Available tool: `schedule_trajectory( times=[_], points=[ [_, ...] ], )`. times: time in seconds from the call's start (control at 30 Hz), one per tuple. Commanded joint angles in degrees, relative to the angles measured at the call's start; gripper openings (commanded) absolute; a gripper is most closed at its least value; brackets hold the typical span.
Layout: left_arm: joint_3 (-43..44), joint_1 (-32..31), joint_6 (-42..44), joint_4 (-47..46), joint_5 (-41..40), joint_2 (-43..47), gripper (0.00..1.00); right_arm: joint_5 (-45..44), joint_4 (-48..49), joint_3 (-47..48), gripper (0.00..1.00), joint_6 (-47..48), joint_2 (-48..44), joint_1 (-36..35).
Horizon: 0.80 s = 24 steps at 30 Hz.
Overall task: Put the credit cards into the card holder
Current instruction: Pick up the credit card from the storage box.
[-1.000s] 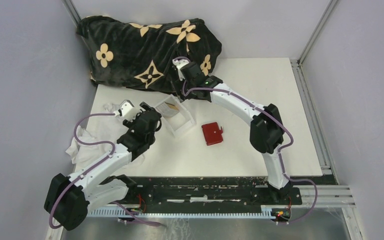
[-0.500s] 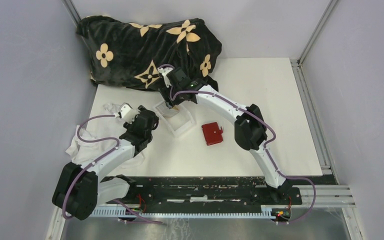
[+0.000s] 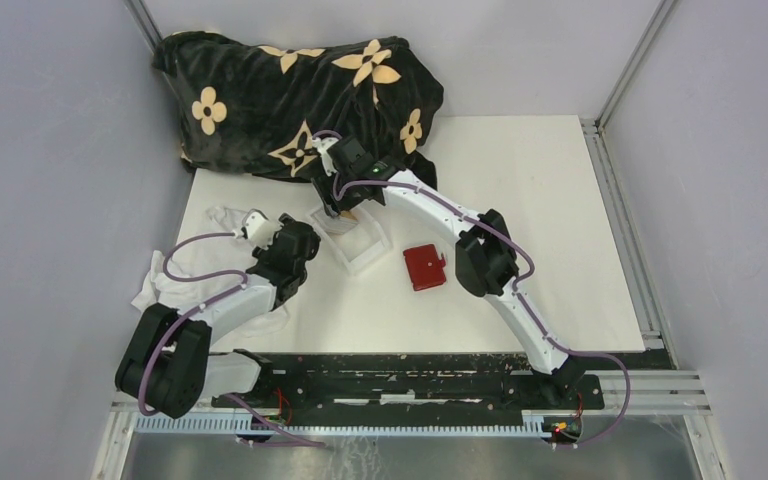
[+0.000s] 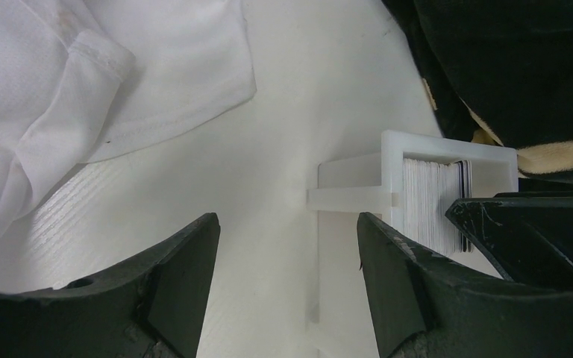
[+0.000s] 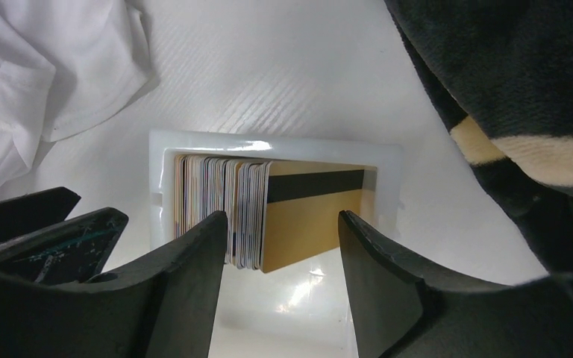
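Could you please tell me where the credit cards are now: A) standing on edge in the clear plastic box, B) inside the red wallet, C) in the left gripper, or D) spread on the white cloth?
A: the right wrist view shows the credit cards standing on edge inside the clear plastic box, and the top external view shows the red wallet lying apart from it.

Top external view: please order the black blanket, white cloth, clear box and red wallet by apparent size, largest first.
1. black blanket
2. white cloth, partly hidden, so its place above the box is less sure
3. clear box
4. red wallet
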<state>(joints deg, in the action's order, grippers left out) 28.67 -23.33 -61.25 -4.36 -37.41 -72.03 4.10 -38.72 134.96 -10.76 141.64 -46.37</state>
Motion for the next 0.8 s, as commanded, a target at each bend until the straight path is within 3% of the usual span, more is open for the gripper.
schedule_trajectory(
  times=[0.0, 0.77],
  points=[
    [-0.8, 0.5, -3.2, -4.6, -0.7, -0.9, 0.75, 2.1, 0.4, 4.3, 0.62, -1.2, 1.6, 0.3],
    [-1.0, 1.4, -4.1, -9.6, 3.1, -7.6, 0.73, 5.7, 0.7, 2.4, 0.48, -6.0, 1.6, 1.8]
  ],
)
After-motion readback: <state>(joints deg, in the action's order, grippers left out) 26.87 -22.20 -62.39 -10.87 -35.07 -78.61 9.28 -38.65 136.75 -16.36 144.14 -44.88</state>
